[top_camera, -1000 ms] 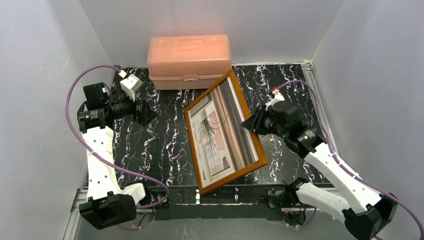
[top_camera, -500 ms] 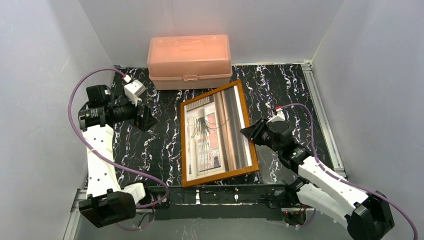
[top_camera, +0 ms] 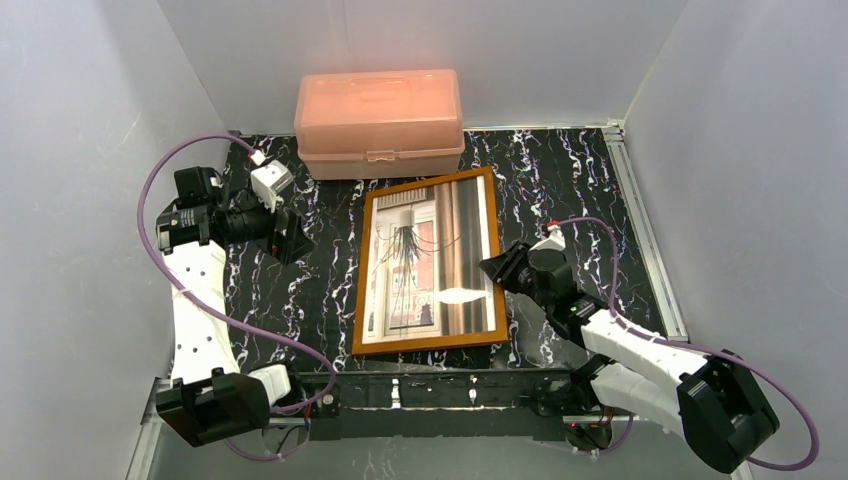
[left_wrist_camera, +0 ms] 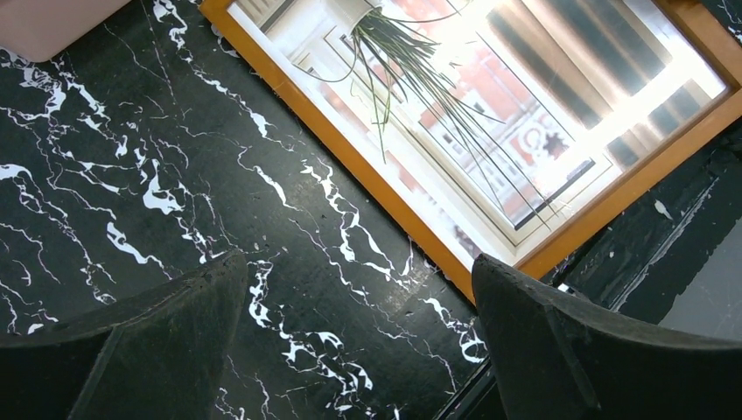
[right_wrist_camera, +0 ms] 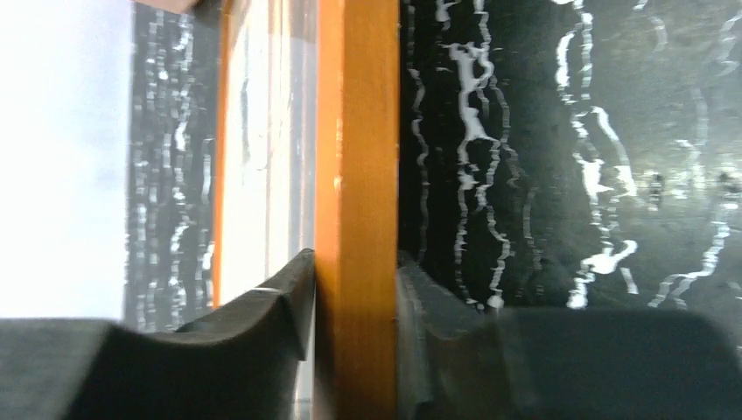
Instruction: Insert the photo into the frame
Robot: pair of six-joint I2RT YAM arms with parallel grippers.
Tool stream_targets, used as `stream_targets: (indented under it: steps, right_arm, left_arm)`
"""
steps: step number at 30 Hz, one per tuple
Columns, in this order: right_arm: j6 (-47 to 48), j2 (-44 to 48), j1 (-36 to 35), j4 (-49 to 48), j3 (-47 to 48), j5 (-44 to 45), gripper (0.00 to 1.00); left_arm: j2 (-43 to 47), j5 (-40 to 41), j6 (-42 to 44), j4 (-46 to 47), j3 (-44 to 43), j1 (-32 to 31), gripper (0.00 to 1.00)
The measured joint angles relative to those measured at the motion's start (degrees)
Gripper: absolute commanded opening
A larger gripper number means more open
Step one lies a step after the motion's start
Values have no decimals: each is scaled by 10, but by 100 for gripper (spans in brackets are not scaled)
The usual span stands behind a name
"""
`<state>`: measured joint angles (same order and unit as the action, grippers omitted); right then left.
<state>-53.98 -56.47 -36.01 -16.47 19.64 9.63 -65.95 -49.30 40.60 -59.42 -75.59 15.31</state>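
The left arm (top_camera: 200, 300) reaches up along the left side of the table (top_camera: 310, 300). Its elbow is bent, and the left gripper (top_camera: 288, 236) points toward the middle. The gripper hangs above the bare table top with its fingers wide apart, holding nothing.

The right arm (top_camera: 640, 350) lies low and stretches in from the right. The right gripper (top_camera: 497, 268) is at the right edge of the frame (top_camera: 430, 344), about halfway along it.

The frame lies tilted in the middle of the table, just in front of the pink box (top_camera: 378, 110). The photo (top_camera: 430, 260) is inside the frame, face up, with the dark plant showing. The left gripper is near the frame's left side but apart from it.

The top view cannot show how the right fingers sit. The right wrist view does. One finger (right_wrist_camera: 271, 315) is on the photo side of the wooden edge and the other is on the table side. Both are opening, so the gripper is letting go of the frame's edge.

The left wrist view shows the near corner of the frame between its two spread fingers, and bright light shining off the picture.
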Motion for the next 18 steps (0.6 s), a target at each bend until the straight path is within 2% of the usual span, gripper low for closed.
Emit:
stream_targets:
  steps: [3, 6, 14, 15, 16, 18]
  right_arm:
    - [33, 1, 0, 24, 0, 17, 57]
    - [68, 1, 4, 74, 0, 38, 59]
    - [107, 1, 5, 92, 2, 54, 64]
    - [111, 1, 6, 96, 4, 55, 74]
    - [117, 1, 7, 103, 9, 56, 94]
    - [128, -2, 8, 116, 25, 61, 99]
  left_arm:
    - [0, 1, 3, -6, 0, 0, 99]
    - [-1, 1, 1, -9, 0, 0, 99]
    - [-11, 5, -11, -9, 0, 0, 98]
    - [-12, 7, -15, -8, 0, 0, 99]
    - [-12, 9, -20, -8, 0, 0, 99]
    - [-13, 15, -37, -2, 1, 0, 99]
